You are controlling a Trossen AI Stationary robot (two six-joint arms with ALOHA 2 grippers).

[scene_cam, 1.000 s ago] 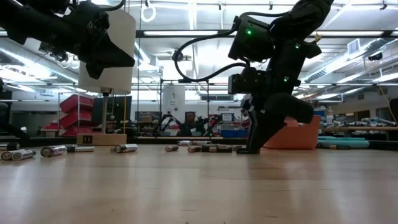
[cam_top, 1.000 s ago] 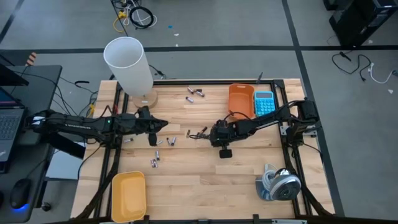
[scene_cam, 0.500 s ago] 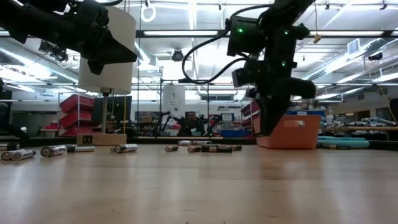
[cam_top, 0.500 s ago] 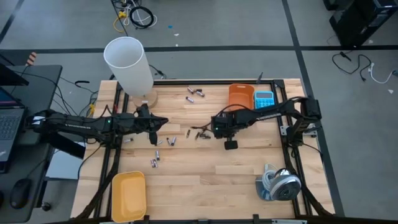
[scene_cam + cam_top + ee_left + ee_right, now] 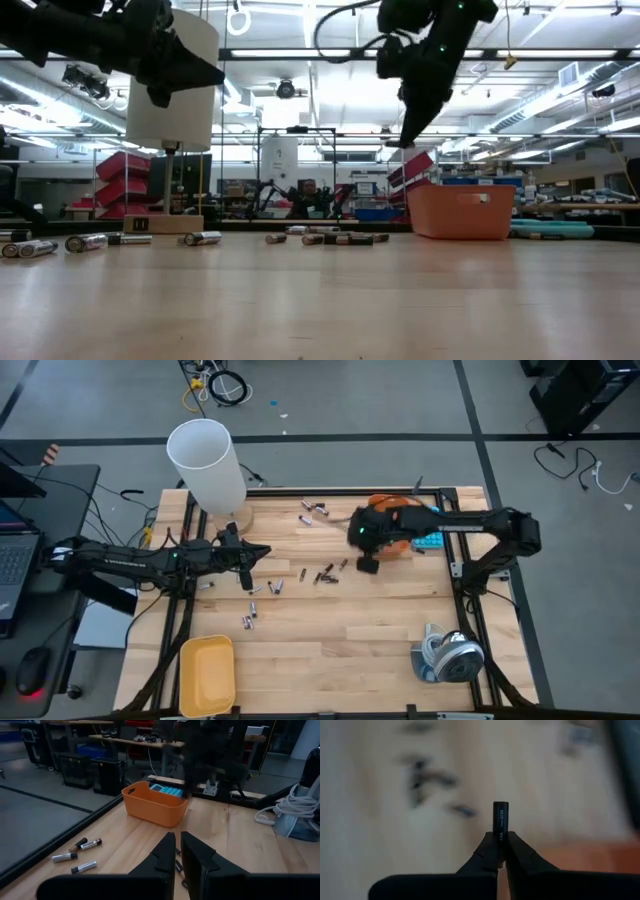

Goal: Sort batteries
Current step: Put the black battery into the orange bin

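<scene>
- Writing: the dark battery (image 5: pixel 500 822) pinched in the right gripper (image 5: pixel 500 851) bears small light lettering down its side; "AA" reads clearly, and above it what looks like a year, too small to be sure of. No other label is legible in any view.
- Right gripper (image 5: pixel 366 550): fingers clenched on that single dark battery, which stands upright between the tips with its top end clear above them. The gripper hangs raised off the wood, just beside the orange bin (image 5: pixel 386 520) on the side facing the lamp; in the low view the gripper (image 5: pixel 405 135) sits well above the bin's rim (image 5: pixel 470 190).
- Left gripper (image 5: pixel 250 554): fingers almost together, a thin slit between them in its wrist view (image 5: pixel 178 851), nothing seen held. It hovers off the table, well apart from the orange bin, between the bin and the white lamp (image 5: pixel 208 465).
- Batteries: loose cells lie on the wooden table (image 5: pixel 330 650). A small cluster (image 5: pixel 314 510) sits near the bin toward the far edge; another group (image 5: pixel 325 574) lies near the bin on the open wood, below the right gripper; more (image 5: pixel 250 615) are scattered past the left gripper, well apart from the bin. Both light and dark cells show.
- Blue calculator (image 5: pixel 430 540) lies touching or just beside the bin on the side away from the lamp, partly hidden by the right arm.
- Yellow tray (image 5: pixel 207 675) sits at the near corner, well apart from the bin.
</scene>
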